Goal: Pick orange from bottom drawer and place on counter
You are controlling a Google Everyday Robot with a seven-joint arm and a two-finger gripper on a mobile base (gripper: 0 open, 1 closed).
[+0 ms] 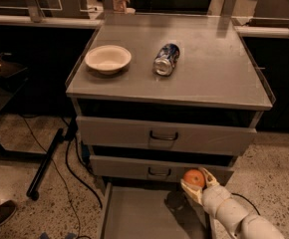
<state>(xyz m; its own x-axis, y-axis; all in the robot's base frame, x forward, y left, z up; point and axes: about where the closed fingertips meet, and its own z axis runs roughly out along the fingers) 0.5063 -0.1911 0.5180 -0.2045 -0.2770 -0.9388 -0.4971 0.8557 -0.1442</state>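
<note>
- The gripper (196,179) is low on the right, in front of the cabinet, just above the back right corner of the open bottom drawer (137,214).
- Its two pale fingers (188,187) are closed on the orange (193,177), one on the lower left side and one on the upper right side.
- The orange is small, round and smooth-skinned. It is held in front of the lower edge of the middle drawer (129,167), with a dark shadow on the tray floor beneath it.
- The arm (229,214) behind the gripper is white and made of rounded, tube-like segments that run to the bottom right corner.
- The bottom drawer is pulled out. It is a shallow grey metal tray with a flat matt floor and thin upright side walls.
- The middle drawer and the top drawer (119,133) are grey metal with flat fronts. Each has a dark loop handle at its centre.
- The counter (214,71) is a broad, flat, dull grey metal top, roughly square, with a thin raised rim.
- A shallow round cream bowl (108,59) sits on the left part of the counter.
- A dented blue and silver can (166,59) lies on its side near the middle of the counter, apart from the bowl.
- The floor (20,148) is speckled stone, with a black cable (73,166) trailing across it left of the cabinet.
</note>
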